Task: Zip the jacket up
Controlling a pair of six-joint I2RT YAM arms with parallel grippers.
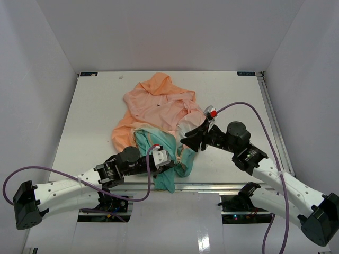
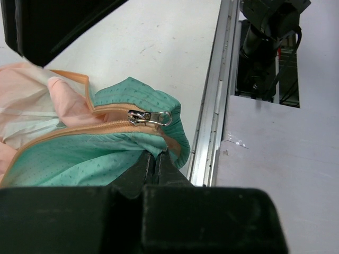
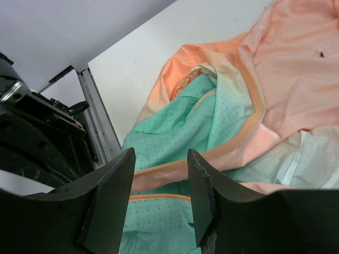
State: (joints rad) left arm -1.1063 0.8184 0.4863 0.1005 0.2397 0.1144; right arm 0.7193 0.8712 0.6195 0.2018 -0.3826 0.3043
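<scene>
The jacket (image 1: 159,108) lies crumpled mid-table, its peach hood far and its teal hem near the front edge. My left gripper (image 1: 168,159) is shut on the teal hem just below the zipper's end. In the left wrist view the gripper (image 2: 156,154) pinches that fabric, and the silver zipper slider (image 2: 150,117) sits just above on the orange zipper tape. My right gripper (image 1: 190,142) is open, hovering over the jacket's lower front. In the right wrist view the gripper (image 3: 161,165) straddles the orange zipper tape (image 3: 159,168) on the teal fabric (image 3: 175,132) without touching it.
A metal rail (image 2: 212,121) runs along the table's front edge right beside the hem, also seen from above (image 1: 222,186). The right arm's base (image 2: 267,42) stands beyond it. White walls enclose the table. A purple cable (image 1: 249,108) arcs over the right side.
</scene>
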